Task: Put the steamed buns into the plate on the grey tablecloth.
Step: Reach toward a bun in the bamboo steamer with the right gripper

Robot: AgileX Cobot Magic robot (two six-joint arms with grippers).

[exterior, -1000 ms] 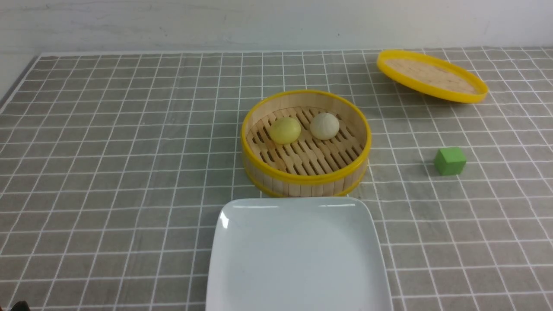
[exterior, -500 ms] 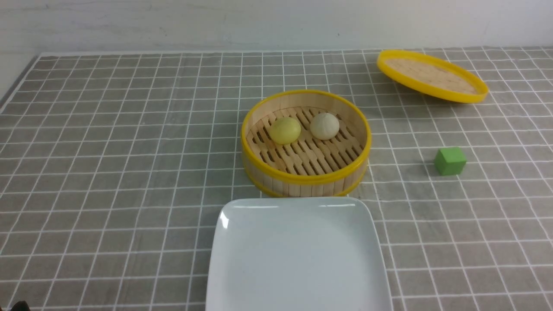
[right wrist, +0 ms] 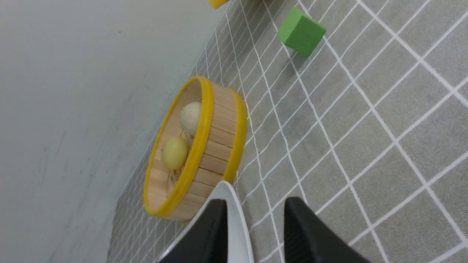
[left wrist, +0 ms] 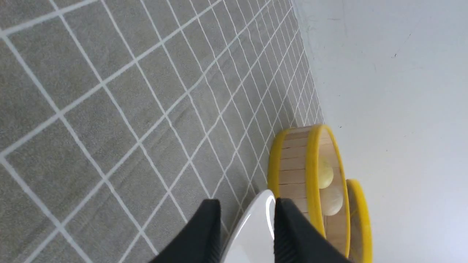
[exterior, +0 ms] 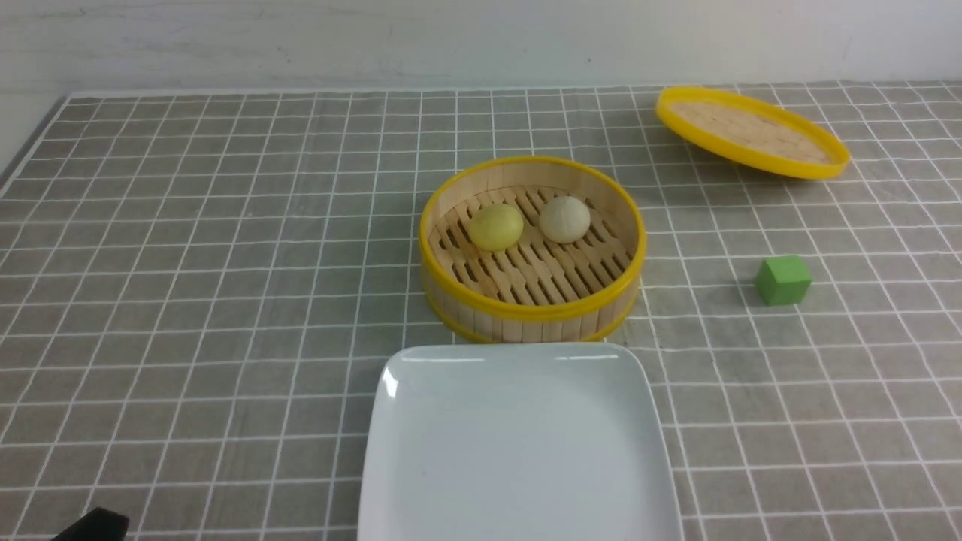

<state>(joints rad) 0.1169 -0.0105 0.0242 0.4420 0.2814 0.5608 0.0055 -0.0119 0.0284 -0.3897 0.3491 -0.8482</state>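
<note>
1. Right now both steamed buns sit inside the round bamboo steamer (exterior: 532,300) at the middle of the desk. The yellow bun (exterior: 496,227) is on the left and the off-white bun (exterior: 564,219) is just beside it on the right, with a small gap between them.
2. I see the plate (exterior: 518,451) lying flat on the grey tablecloth (exterior: 225,263), on my side of the steamer. Its far edge is just beside the steamer's base.
3. My left jaws, seen from the left wrist view, stand partly apart and grip nothing. A corner of the plate shows through the gap, with the steamer beyond it.
4. My right jaws, seen from the right wrist view, also stand apart and grip nothing. The plate's edge shows between them.
5. A green cube (exterior: 782,280) rests on the cloth to the right of the steamer, well apart from it.
6. A yellow-rimmed lid (exterior: 751,131) lies at the far right of the desk.
</note>
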